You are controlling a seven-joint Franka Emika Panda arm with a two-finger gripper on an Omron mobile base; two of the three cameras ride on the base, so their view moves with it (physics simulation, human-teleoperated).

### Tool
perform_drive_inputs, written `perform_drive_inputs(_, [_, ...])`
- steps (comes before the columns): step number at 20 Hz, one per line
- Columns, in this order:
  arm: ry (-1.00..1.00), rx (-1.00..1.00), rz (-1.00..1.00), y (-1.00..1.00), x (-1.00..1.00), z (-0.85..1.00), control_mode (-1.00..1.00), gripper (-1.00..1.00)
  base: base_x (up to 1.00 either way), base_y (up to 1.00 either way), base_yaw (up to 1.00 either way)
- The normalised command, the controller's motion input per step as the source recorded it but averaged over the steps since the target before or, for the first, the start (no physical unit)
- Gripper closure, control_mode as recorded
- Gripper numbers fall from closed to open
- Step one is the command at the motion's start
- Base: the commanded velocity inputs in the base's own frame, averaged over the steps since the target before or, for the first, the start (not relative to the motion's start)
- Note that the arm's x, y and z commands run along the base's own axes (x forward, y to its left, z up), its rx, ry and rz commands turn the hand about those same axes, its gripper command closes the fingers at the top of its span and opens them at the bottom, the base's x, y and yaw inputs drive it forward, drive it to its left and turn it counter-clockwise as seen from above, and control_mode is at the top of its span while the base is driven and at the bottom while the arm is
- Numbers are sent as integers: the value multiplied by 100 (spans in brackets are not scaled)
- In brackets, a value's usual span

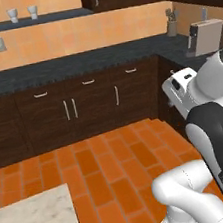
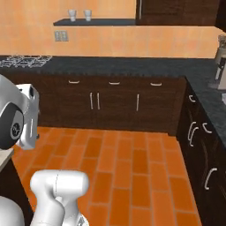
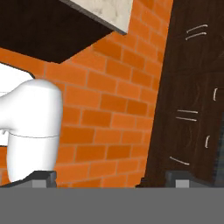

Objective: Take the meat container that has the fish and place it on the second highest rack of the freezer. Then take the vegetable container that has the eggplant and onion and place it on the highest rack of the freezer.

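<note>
The gripper (image 3: 111, 179) stands wide open and empty above the tiled floor (image 3: 113, 109).

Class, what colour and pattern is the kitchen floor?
Orange brick-patterned tiles, seen best in the right base view: floor.

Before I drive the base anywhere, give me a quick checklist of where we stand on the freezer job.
1. Tool open and empty: ok. Its two tips stand wide apart at the bottom of the hand view, with nothing between them.
2. Fish container located: not ok. The dark counter carries none that I can see.
3. Eggplant and onion container located: not ok, same reason.
4. Freezer located: not ok. Ahead are only lower cabinets with closed doors.
5. Floor ahead free for driving: ok. The orange tile floor looks bare.
6. Arm tucked clear of the marble-topped island: cannot tell.
</note>
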Motion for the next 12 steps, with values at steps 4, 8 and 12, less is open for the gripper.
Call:
perform_drive_inputs(4, [0,0,0,0,0,0,100,-100,82,-44,-32])
perform_drive_inputs(8, [0,0,0,0,0,0,100,-100,70,-40,-44])
perform_drive_inputs(12, [0,0,0,0,0,0,100,-100,58,-15,-55])
